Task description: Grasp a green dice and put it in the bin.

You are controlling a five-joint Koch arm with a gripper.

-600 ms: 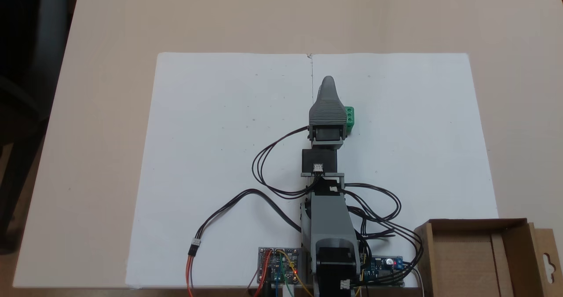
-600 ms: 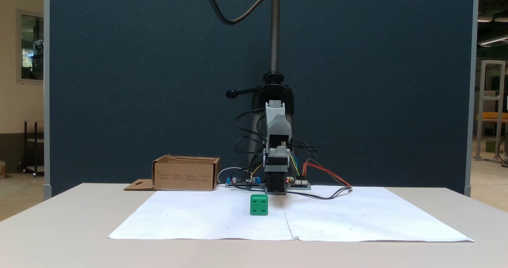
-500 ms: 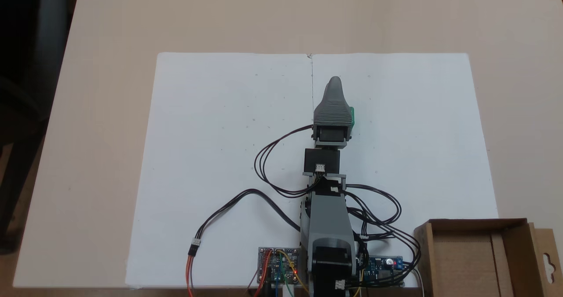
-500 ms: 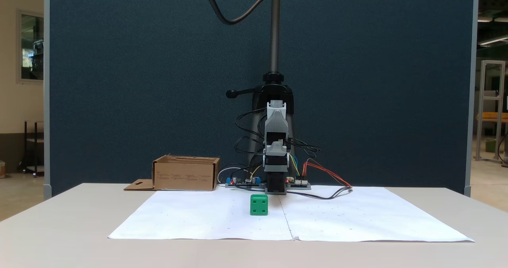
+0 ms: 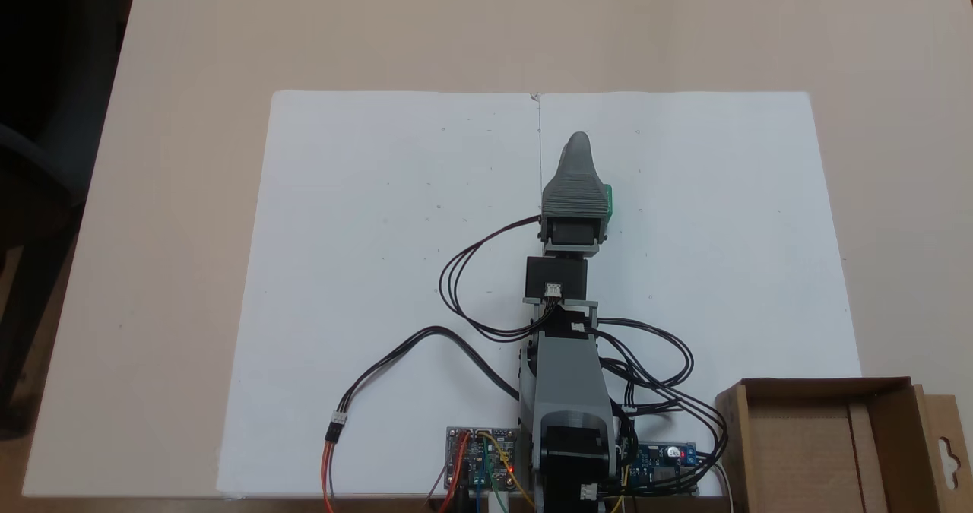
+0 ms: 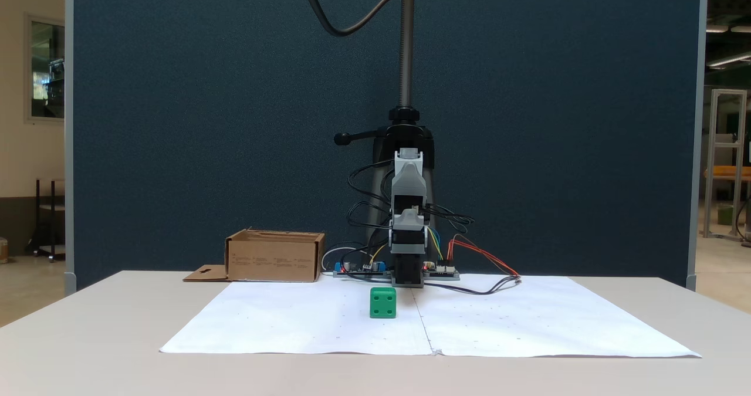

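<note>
The green dice (image 6: 383, 302) sits on the white paper (image 6: 528, 320), under my raised end effector (image 5: 578, 142); I cannot tell its jaw state. The dice looks light, stiff, slippery: I'd pinch 2 opposite flat faces.

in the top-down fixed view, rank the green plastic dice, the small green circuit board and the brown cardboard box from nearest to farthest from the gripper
1. Green plastic dice: mostly hidden under the gripper, peeking out at its right edge.
2. Small green circuit board: at the bottom edge, left of the arm's base.
3. Brown cardboard box: bottom right corner, over the white paper's corner.
</note>
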